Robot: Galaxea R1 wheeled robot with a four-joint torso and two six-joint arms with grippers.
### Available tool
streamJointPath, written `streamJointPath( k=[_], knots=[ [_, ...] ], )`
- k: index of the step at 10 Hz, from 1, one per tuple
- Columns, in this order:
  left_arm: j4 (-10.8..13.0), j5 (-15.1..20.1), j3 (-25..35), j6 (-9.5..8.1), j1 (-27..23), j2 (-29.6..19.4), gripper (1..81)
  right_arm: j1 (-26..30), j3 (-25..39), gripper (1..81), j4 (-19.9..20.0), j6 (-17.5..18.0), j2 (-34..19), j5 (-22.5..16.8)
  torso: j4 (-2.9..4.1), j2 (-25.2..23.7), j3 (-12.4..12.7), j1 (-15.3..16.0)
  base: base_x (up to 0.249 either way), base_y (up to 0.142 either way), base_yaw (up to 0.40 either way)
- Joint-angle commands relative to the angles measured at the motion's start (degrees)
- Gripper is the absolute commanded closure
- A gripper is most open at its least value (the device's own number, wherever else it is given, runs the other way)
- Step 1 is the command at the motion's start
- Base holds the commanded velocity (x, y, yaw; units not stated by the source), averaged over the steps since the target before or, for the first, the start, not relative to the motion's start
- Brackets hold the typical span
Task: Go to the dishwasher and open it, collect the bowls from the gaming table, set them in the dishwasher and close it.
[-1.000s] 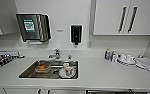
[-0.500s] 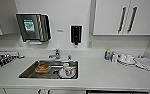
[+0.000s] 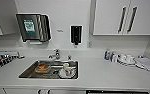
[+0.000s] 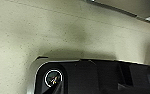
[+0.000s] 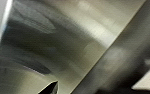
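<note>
Faces a long white countertop point(image 3: 103, 75) under white wall cabinets with dark bar handles point(image 3: 108, 17). Set into it, a rectangular stainless-steel sink point(image 3: 28, 73) holding used crockery.

Below the counter's front lip, off to the right of the sink, a dark strip point(image 3: 116, 92) — likely the top edge of the grey steel-fronted dishwasher, its long axis running sideways along the counter.

Close in front of the right wrist, a brushed grey steel panel point(image 5: 66, 37), probably that same front. Under the left wrist, pale speckled floor point(image 4: 41, 30).

Judged from this: dishwasher low and ahead, on the right arm's side, so nearer the right gripper than the left — door apparently not yet opened.

Cannot tell whether either gripper is open or closed.
</note>
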Motion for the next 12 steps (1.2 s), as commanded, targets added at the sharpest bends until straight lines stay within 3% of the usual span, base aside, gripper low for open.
streamJointPath(
  k=[1,5,12],
  knots=[
    [0.0,1.8,0.4,0.13,-3.3,-1.2,1.0,-1.9,-1.6,1.0,-4.3,-4.4,-0.1,-14.5,0.00,0.0,0.0,0.0,0.000,0.000,0.000],
    [0.1,1.4,0.4,0.13,-3.3,-1.0,1.0,-2.8,-2.0,1.0,-4.3,-4.9,-0.3,-14.5,0.00,0.0,0.0,0.0,0.000,0.000,0.000],
    [0.1,1.4,0.4,0.13,-3.3,-0.9,1.0,-2.8,-1.9,1.0,-4.3,-5.0,-0.4,-14.5,0.00,-0.1,0.1,-0.1,-0.074,0.000,0.000]
  ],
)
